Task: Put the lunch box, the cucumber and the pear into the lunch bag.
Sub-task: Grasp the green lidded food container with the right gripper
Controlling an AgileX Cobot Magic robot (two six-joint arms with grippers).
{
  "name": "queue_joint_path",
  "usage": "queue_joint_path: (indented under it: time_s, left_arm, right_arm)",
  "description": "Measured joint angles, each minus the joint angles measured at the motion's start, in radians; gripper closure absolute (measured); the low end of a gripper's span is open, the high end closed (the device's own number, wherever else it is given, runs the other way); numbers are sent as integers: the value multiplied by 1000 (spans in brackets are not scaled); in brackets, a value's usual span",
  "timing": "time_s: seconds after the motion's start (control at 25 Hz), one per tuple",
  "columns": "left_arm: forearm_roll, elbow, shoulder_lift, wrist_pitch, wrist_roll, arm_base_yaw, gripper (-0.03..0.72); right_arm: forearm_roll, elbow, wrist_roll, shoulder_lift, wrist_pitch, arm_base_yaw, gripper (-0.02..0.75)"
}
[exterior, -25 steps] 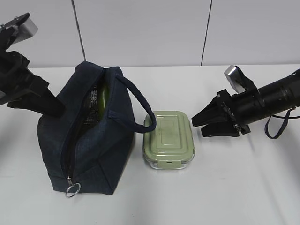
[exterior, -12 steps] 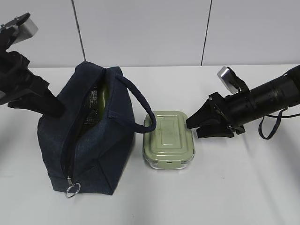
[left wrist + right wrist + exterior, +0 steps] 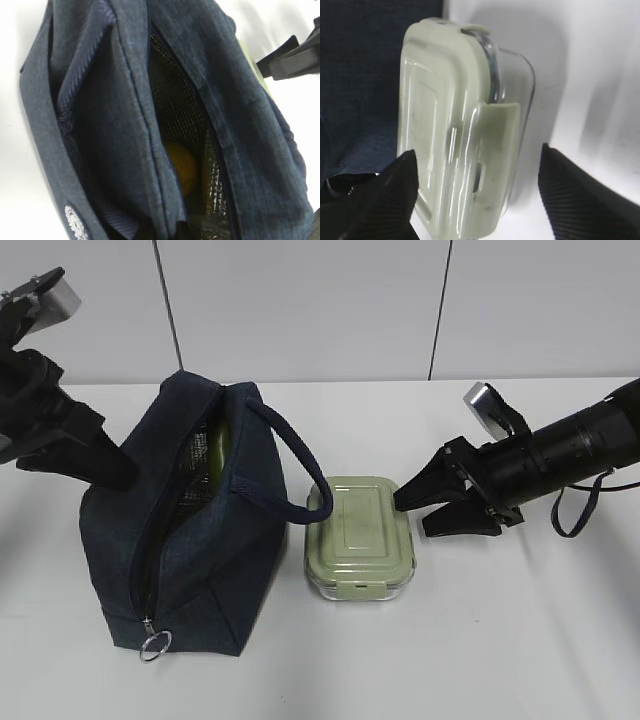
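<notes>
The lunch box [image 3: 361, 536] sits flat on the white tabletop [image 3: 520, 640], sage lid up, just beside the lunch bag [image 3: 185, 530] at the bag's 3 o'clock side. In the exterior view its long axis runs roughly 12 to 6, so the short end-to-end span is not what faces the right arm; one long side does.

The right tool [image 3: 432, 505] hangs close at the box's 2 o'clock, spread wide, tips pointing toward 9. From the wrist camera the two dark fingers [image 3: 375, 200] stand on either side of the box [image 3: 455, 135], with neither touching it. This arm is plainly the nearer one, and I'd say the next move depends on closing across the box's thickness.

The left tool [image 3: 100, 465] is pressed into the bag's left wall near the open zip; its jaws are shut. Through the opening the pear [image 3: 182, 167] lies at the bottom against the silvery lining, and a green sliver, probably the cucumber [image 3: 214, 447], shows inside the mouth.
</notes>
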Motion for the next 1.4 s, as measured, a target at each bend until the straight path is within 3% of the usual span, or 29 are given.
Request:
queue_joint_path:
  time_s: [0.56,0.64,0.76,0.8,1.08,1.4]
  left_arm:
    - [4,0,0,0,0,0,667]
    - [11,0,0,0,0,0,667]
    - [17,0,0,0,0,0,667]
    - [17,0,0,0,0,0,667]
    - [20,0,0,0,0,0,667]
    - [20,0,0,0,0,0,667]
  right_arm:
    - [2,0,2,44,-51,86,157]
    - [17,0,6,52,-42,91,211]
    - [37,-4,6,54,-34,94,377]
    - [37,-4,6,56,-33,94,385]
    - [20,-4,6,25,-41,87,387]
    - [-9,-55,15,-208,-57,48,388]
